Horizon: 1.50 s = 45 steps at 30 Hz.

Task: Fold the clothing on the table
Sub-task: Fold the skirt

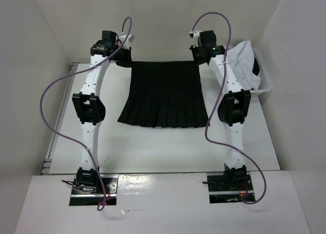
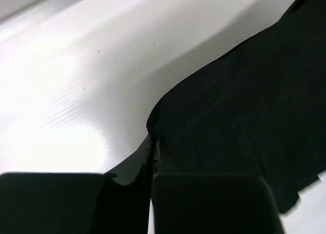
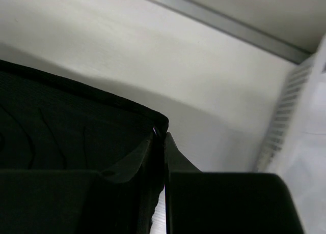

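The large glossy white table [image 1: 153, 152] carries a black pleated skirt [image 1: 163, 96] of thin fabric, spread out at its centre and far half, between the two arms. No fold shows yet: the skirt lies as one open trapezoid, so the whole folding appears to be left, with the waistband grasped and already lifted. Its narrow waistband points to the far edge, its flared hem to the arm bases; the pleats run far to near, while its widest span lies left to right. The left gripper [image 2: 154, 142] pinches the waistband's far left corner, fingers pressed together on the cloth. The right gripper [image 3: 162, 137] likewise pinches the far right corner.
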Motion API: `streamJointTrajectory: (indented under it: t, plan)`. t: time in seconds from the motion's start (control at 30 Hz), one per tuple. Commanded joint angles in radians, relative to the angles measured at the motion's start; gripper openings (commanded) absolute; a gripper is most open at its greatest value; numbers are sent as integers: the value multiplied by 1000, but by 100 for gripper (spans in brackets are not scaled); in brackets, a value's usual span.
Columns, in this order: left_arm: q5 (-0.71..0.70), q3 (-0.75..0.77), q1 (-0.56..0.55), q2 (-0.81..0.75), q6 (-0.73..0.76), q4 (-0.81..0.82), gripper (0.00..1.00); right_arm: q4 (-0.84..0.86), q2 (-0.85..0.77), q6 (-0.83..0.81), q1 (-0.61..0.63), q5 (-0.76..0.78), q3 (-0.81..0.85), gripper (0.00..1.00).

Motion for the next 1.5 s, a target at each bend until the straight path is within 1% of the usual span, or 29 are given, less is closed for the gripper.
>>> streamJointTrajectory:
  t: [0.0, 0.17, 0.33, 0.37, 0.4, 0.43, 0.5, 0.53, 0.57, 0.6, 0.63, 0.67, 0.73, 0.8, 0.9, 1.03, 1.07, 1.2, 1.37, 1.47]
  plan:
    - [6, -8, 30, -157, -9, -17, 0, 53, -136, 6, 4, 71, 29, 0]
    - [59, -7, 71, -193, 35, -118, 0, 31, -223, -12, 4, 3, -37, 0]
    - [111, -7, 108, -225, 113, -230, 0, 56, -368, -75, 13, -21, -225, 0]
    - [121, -27, 117, -234, 141, -244, 0, 68, -389, -86, 13, -21, -294, 0]
    - [130, -47, 117, -243, 153, -253, 0, 88, -407, -95, 13, -21, -328, 0]
    - [130, -121, 117, -274, 165, -254, 0, 97, -446, -112, 13, -21, -363, 0]
    - [130, -258, 128, -335, 175, -160, 0, 125, -498, -126, 13, -21, -459, 0]
    - [118, -445, 128, -425, 175, -105, 0, 134, -513, -138, 13, -21, -517, 0]
    - [89, -544, 128, -473, 161, 12, 0, 143, -527, -138, 13, -11, -541, 0]
    - [64, -632, 128, -520, 147, 67, 0, 143, -539, -149, 13, -10, -563, 0]
    - [43, -706, 116, -600, 147, 110, 0, 154, -562, -149, 13, -10, -601, 0]
    - [27, -813, 105, -629, 147, 162, 0, 154, -572, -161, 13, 0, -620, 0]
    - [18, -876, 105, -677, 138, 174, 0, 183, -590, -172, 13, 20, -655, 0]
    - [41, -942, 105, -696, 138, 184, 0, 183, -602, -183, 13, 40, -695, 0]
    - [30, -1014, 105, -746, 150, 201, 0, 194, -627, -192, 13, 51, -735, 0]
    - [21, -1125, 105, -780, 172, 224, 0, 217, -636, -212, 13, 74, -785, 0]
    - [21, -1145, 105, -804, 181, 224, 2, 226, -647, -212, 13, 74, -795, 0]
    - [12, -1229, 96, -838, 181, 243, 2, 252, -647, -221, 13, 115, -831, 0]
    - [21, -1281, 96, -881, 202, 253, 2, 263, -647, -221, 22, 125, -832, 0]
    - [21, -1324, 87, -891, 213, 253, 3, 283, -647, -244, 35, 166, -879, 0]
